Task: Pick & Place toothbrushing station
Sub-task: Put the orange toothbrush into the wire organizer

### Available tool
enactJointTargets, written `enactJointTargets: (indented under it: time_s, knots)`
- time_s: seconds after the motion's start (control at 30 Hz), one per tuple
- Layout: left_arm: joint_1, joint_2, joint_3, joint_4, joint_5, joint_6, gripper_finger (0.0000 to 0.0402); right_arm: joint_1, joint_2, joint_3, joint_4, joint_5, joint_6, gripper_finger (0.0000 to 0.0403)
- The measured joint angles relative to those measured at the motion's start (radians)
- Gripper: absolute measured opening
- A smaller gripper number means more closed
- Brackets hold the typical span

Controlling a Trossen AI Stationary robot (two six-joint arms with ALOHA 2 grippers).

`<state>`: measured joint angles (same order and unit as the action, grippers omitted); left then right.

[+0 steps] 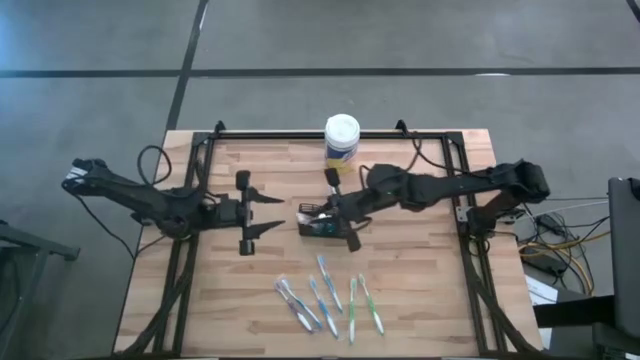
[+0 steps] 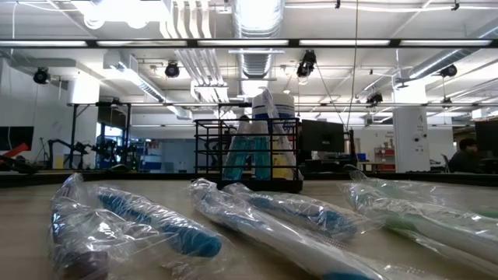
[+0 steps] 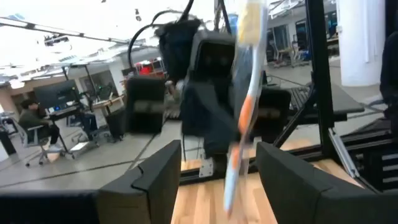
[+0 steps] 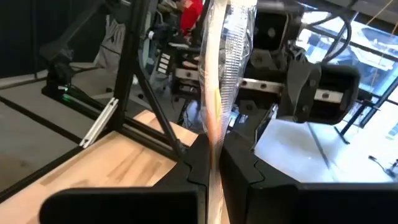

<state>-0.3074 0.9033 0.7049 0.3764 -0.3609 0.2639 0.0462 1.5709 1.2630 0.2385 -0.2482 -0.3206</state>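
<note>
On the left of the wooden counter point(image 1: 420, 290), the left hand point(image 1: 278, 213) is raised high over the boards, its two fingers spread wide and empty, pointing toward the middle. In the left wrist view those dark fingers point(image 3: 155, 174) stand well apart with the right hand's wrapped toothbrush visible beyond them.

Lower down, at the counter's middle, sits the black wire-mesh caddy point(image 1: 318, 222); the low view shows the caddy point(image 2: 249, 155) upright on the boards with blue items standing inside it.

The right hand point(image 1: 345, 215) is high above the caddy, reaching in from the right. Its fingers point(image 4: 186, 168) are pressed together on a clear-wrapped toothbrush point(image 4: 221, 74), which stands upright between them; the same wrapped toothbrush point(image 3: 245, 93) shows in the left wrist view.

Behind the caddy, near the far edge, stands a white-lidded canister point(image 1: 342, 138) with a yellow label.

Toward the near edge, well apart from both hands, six wrapped toothbrushes point(image 1: 328, 300), blue and green, lie in a loose row; they fill the low view's foreground point(image 2: 257, 218).
</note>
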Motion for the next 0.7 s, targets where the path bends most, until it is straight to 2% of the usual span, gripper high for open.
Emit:
enactJointTargets:
  time_s: [0.37,0.7]
  knots:
    - [0.038,0.079,0.06,0.016,0.04,0.02,0.0211,-0.033,0.1,0.074,-0.003,-0.059,0.005,0.0013]
    - [0.049,0.072,0.07,-0.023,0.051,0.011,0.0209,-0.042,0.09,0.076,-0.01,-0.052,0.01,0.0013]
